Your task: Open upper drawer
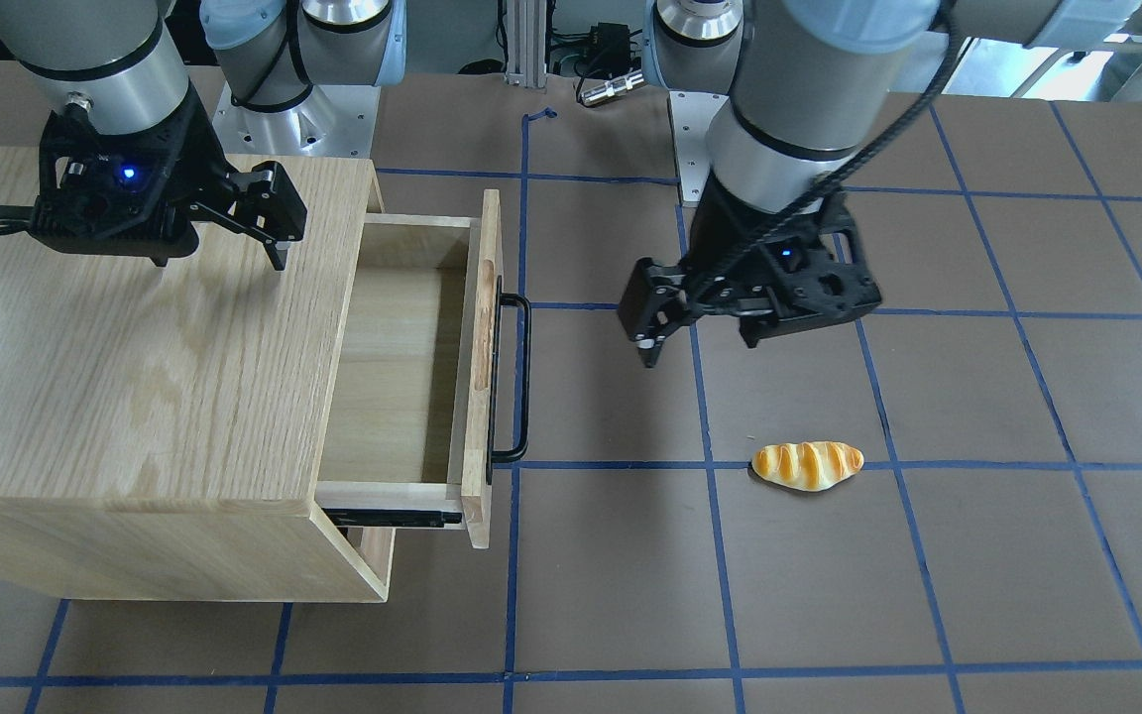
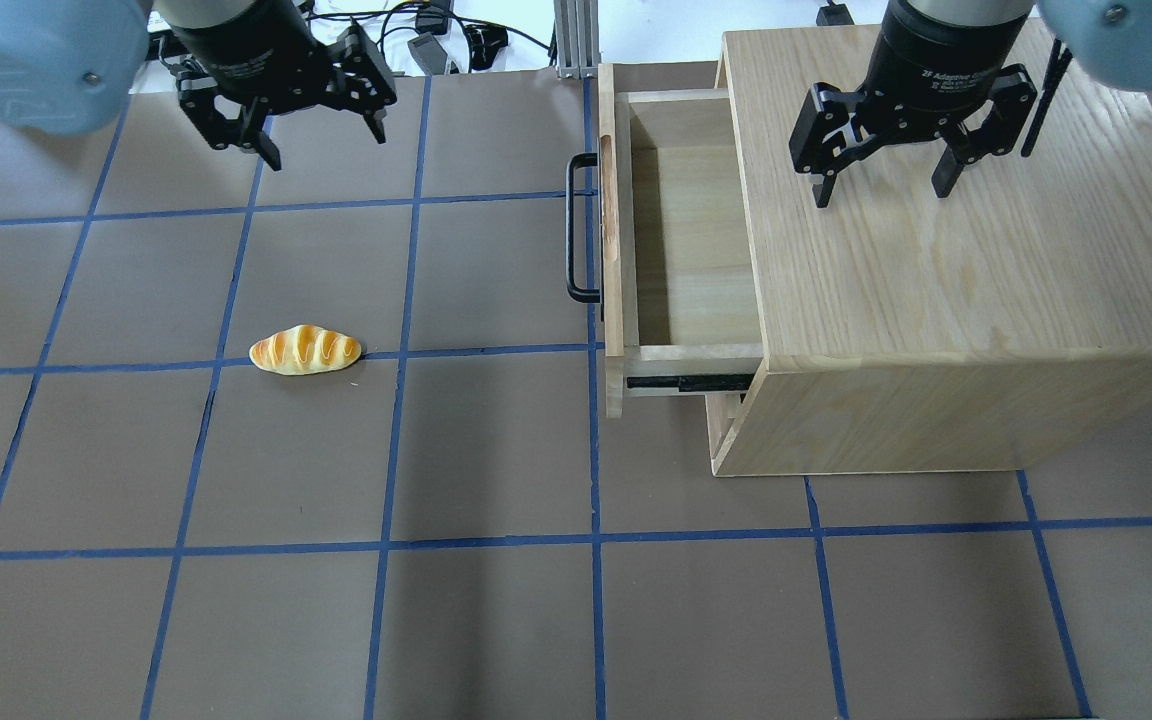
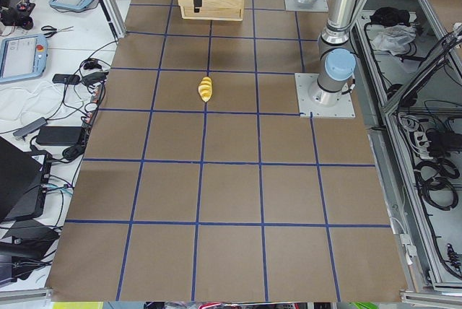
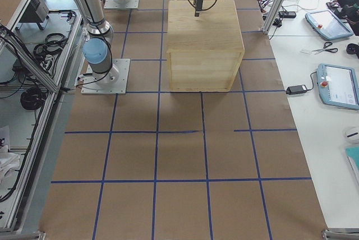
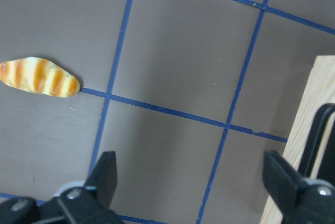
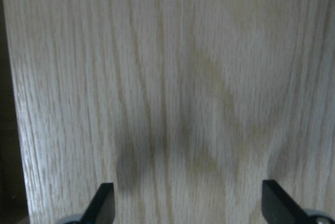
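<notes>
Lying pulled out between left and right jaws, both spread empty: upper drawer (image 2: 696, 250).

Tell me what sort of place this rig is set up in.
Most likely a robotics lab test cell: a table gridded with blue tape, a teach pendant on the side bench, and cable bundles alongside.

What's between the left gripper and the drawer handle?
Only bare table with blue tape between left gripper and handle, as the overhead view shows; the roll lies off to one side.
</notes>
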Available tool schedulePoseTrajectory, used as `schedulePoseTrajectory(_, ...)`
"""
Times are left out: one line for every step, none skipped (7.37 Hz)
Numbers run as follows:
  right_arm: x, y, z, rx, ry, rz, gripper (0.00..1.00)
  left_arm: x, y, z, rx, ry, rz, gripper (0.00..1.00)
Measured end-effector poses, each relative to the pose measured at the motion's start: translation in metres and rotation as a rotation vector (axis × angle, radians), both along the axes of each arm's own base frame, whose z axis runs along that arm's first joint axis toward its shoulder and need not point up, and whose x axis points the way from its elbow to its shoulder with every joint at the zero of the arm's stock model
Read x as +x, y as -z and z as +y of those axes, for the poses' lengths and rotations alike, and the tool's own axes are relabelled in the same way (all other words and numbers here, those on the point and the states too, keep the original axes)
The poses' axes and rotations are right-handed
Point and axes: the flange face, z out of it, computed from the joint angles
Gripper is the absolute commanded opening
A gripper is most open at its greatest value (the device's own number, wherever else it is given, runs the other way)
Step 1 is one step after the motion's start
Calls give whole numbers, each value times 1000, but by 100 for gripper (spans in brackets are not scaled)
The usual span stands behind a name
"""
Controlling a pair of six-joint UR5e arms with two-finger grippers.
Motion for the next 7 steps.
schedulePoseTrajectory(0,0,0,0,0,0,100,20,7,3,19,16,-50,100)
schedulePoseTrajectory(0,0,0,0,0,0,100,32,7,8,27,49,-84,100)
schedulePoseTrajectory(0,0,0,0,-1,0,100,37,4,15,35,81,-98,100)
schedulePoseTrajectory(0,0,0,0,-1,0,100,38,-2,24,44,98,-97,100)
schedulePoseTrajectory(0,0,0,1,-1,0,100,36,-9,33,43,106,-79,100)
schedulePoseTrajectory(0,0,0,1,0,0,100,33,-15,39,37,111,-55,100)
schedulePoseTrajectory(0,0,0,1,0,0,100,30,-18,44,35,114,-44,100)
